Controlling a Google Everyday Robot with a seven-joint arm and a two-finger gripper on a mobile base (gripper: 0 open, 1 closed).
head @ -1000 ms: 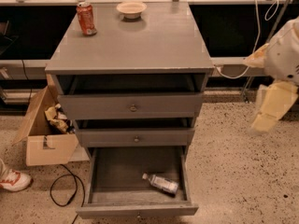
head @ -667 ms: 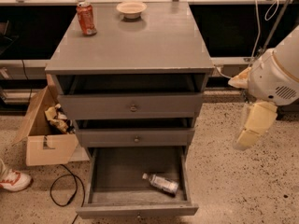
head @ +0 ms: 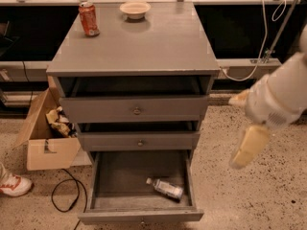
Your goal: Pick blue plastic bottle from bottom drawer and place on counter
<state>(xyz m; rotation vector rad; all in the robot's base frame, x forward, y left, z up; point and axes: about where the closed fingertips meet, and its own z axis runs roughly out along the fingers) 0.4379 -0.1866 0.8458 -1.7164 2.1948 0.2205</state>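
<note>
The blue plastic bottle [head: 166,188] lies on its side in the open bottom drawer [head: 108,174], toward the front right, its white cap pointing left. The counter [head: 144,42] is the grey cabinet's top. My gripper [head: 243,152] hangs in the air to the right of the cabinet, level with the middle drawer, above and right of the bottle. It touches nothing.
A red-orange soda can [head: 89,18] and a small white bowl [head: 135,9] stand at the back of the counter. An open cardboard box [head: 44,133] sits left of the cabinet, with a black cable [head: 67,195] on the floor. A shoe [head: 12,185] is at far left.
My arm has moved left and down, bringing the gripper closer to the cabinet's right side. The bottle and drawers have not moved.
</note>
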